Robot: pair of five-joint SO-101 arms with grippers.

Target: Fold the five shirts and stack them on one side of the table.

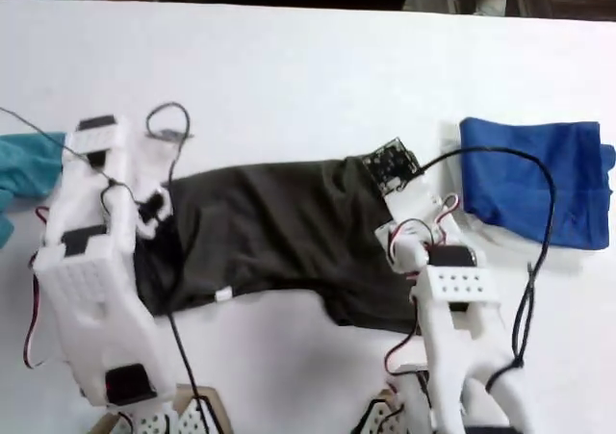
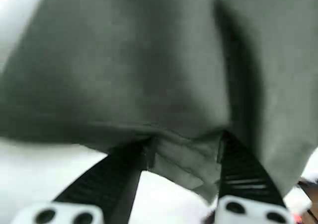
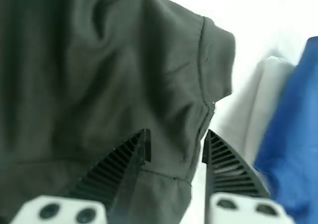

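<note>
Both ends of a dark grey cotton shirt, spread mid-way on the white bench, sit between part-open jaws: left pincer around its hem, right pincer around a seamed edge, neither clamped. A shallow bite could slip and skew the fold. A rightward drag might rumple the nearby folded blue cloth shirt.

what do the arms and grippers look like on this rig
The left arm and right arm are blocky white plastic shells with grids of small holes, black motor blocks, looping black cables and thin red wires. The left gripper and right gripper have black, ribbed, wedge-shaped fingers on white bases with round holes.
</note>
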